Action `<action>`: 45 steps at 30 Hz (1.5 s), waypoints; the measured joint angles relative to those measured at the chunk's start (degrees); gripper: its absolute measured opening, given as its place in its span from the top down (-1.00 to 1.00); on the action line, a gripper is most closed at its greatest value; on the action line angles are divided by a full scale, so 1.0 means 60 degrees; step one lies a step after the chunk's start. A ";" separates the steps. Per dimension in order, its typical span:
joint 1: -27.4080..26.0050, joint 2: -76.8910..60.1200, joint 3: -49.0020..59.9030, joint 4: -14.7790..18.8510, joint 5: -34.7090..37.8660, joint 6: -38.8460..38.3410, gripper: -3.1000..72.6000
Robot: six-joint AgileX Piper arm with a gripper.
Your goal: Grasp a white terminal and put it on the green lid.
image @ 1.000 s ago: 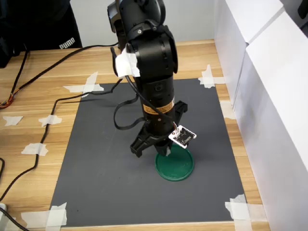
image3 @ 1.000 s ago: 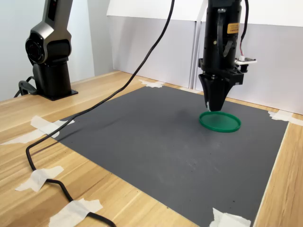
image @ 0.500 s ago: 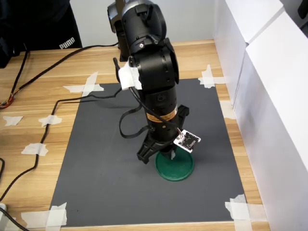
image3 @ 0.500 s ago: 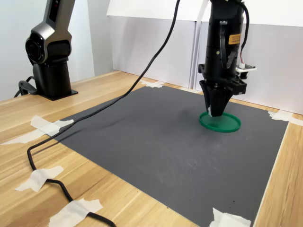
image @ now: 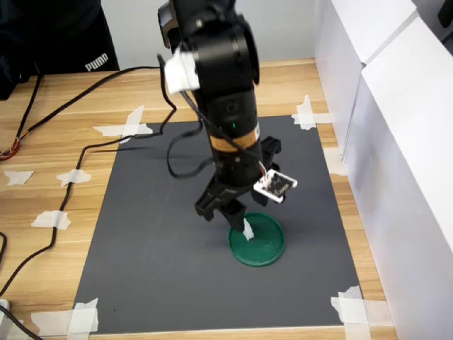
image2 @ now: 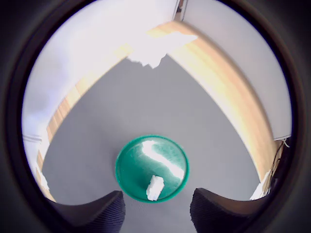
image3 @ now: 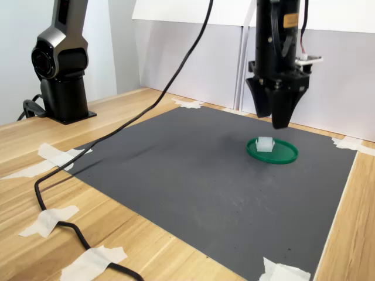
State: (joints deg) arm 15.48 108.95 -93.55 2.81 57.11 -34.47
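Note:
The white terminal (image: 248,229) (image3: 265,144) (image2: 155,187) rests on the green lid (image: 265,246) (image3: 285,154) (image2: 133,165), near the edge of the lid that faces the arm. The lid lies flat on the dark grey mat (image: 156,234) (image3: 193,170). My gripper (image: 225,211) (image3: 281,122) (image2: 156,212) hangs a short way above the lid, pointing down. It is open, and its two dark fingers (image2: 97,213) stand apart with nothing between them. The terminal is free of them.
White panels (image: 396,127) (image3: 193,64) wall in the mat on one side. Tape pieces (image: 127,127) hold the mat's corners to the wooden table (image: 64,142). A black cable (image3: 117,137) hangs from the arm over the mat's corner and runs along the table.
The gripper was low over the lid with its fingers together. It has opened and risen, and the white terminal now lies on the lid.

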 joint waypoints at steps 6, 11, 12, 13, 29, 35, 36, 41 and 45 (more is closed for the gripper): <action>-0.0141 -0.1779 0.0796 0.0045 -0.0300 0.0711 0.22; -0.1004 -0.3771 0.2630 0.0333 -0.1314 0.0752 0.86; -0.1152 -0.4122 0.2964 0.0333 -0.1554 0.0721 0.90; -0.1312 -0.4576 0.3375 0.0333 -0.1785 0.0687 0.92; -0.1736 -1.0859 1.0211 0.1292 -0.5359 0.1511 0.96; -0.1736 -1.2983 1.1707 0.0905 -0.6180 0.3694 0.96; -0.1736 -1.3276 1.1862 0.0733 -0.6157 0.4199 0.96; -0.1736 -1.4415 1.2299 -0.0468 -0.5408 0.6128 0.96; -0.1736 -1.5057 1.2421 -0.0543 -0.5175 0.6558 0.96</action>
State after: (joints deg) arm 5.06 18.60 -19.02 -0.45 26.06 4.87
